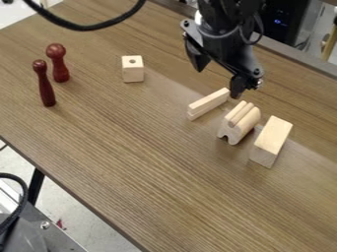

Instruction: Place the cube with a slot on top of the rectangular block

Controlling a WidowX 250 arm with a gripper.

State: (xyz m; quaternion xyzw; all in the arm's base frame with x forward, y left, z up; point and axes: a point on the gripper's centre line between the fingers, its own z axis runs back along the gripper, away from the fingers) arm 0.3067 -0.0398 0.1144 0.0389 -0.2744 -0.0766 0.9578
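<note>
One end effector (219,78) hangs wide open and empty above the surface (141,142), presumably spread to straddle the slotted block (239,123). That piece rests well to the left of the rectangular block (272,141), its intended support.

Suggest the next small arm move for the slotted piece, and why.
Probably shift the open claw over the slotted piece before lowering. The claw holds nothing and hangs to the right of that piece in the view, while the piece stands on the table well to the left of the rectangular block, not yet on top of it.
</note>
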